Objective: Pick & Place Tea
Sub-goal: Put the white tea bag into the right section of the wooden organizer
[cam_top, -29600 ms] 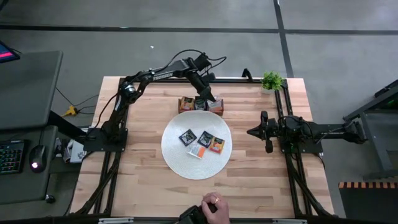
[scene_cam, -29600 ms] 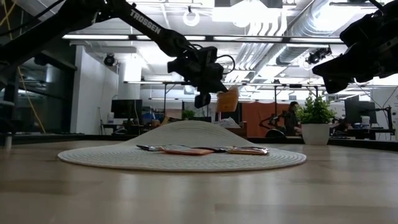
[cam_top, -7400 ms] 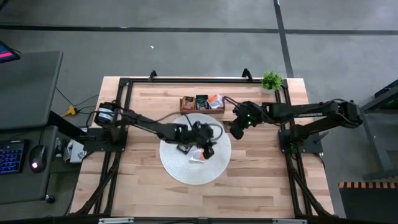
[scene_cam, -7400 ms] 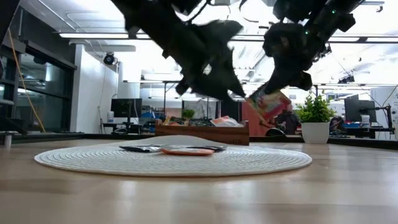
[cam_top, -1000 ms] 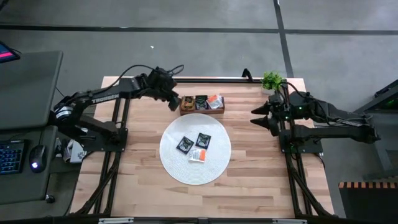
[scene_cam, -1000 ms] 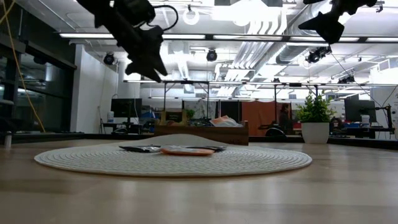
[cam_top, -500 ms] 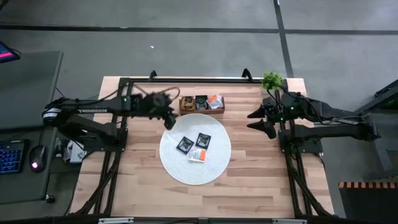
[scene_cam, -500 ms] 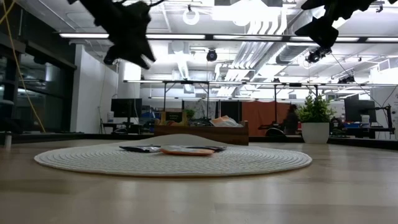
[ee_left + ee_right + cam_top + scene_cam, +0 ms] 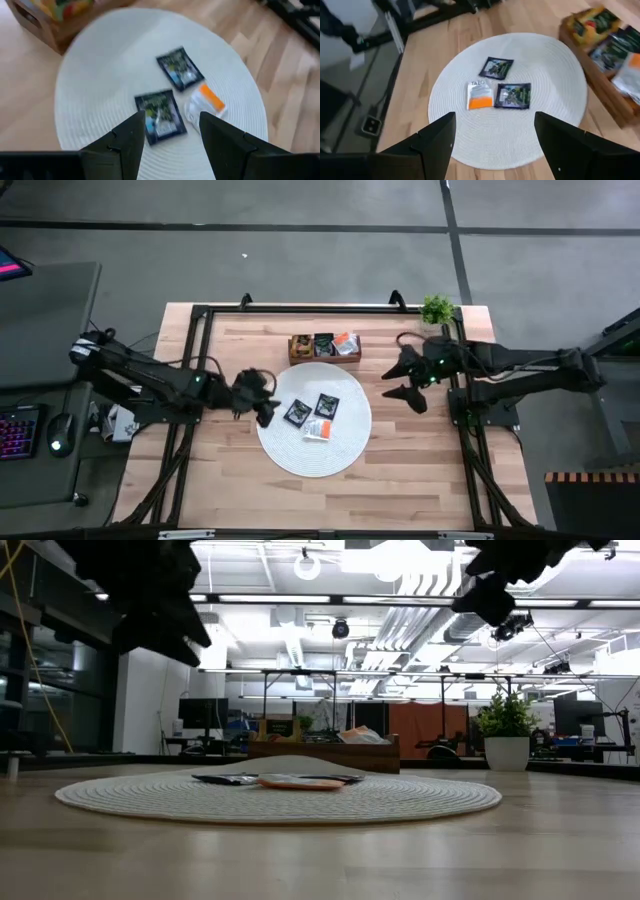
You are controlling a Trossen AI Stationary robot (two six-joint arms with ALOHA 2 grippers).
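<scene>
Tea sachets [image 9: 317, 416] are lying mid-mat [image 9: 290, 450], others sitting in the tray [image 9: 324, 358] near the table's far edge; left gripper [image 9: 262, 402] and right gripper [image 9: 402, 384] are hovering, fingers apart, empty

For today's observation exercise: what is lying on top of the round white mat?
Three tea sachets lie on the round white mat: two black sachets and one white-and-orange sachet. Whether anything lies beneath them cannot be seen.

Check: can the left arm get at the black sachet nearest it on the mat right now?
Probably yes. The left gripper hangs open over the mat's near edge, facing that black sachet, which lies flat and uncovered. The white-and-orange sachet and the other black one lie close beside it.
</scene>
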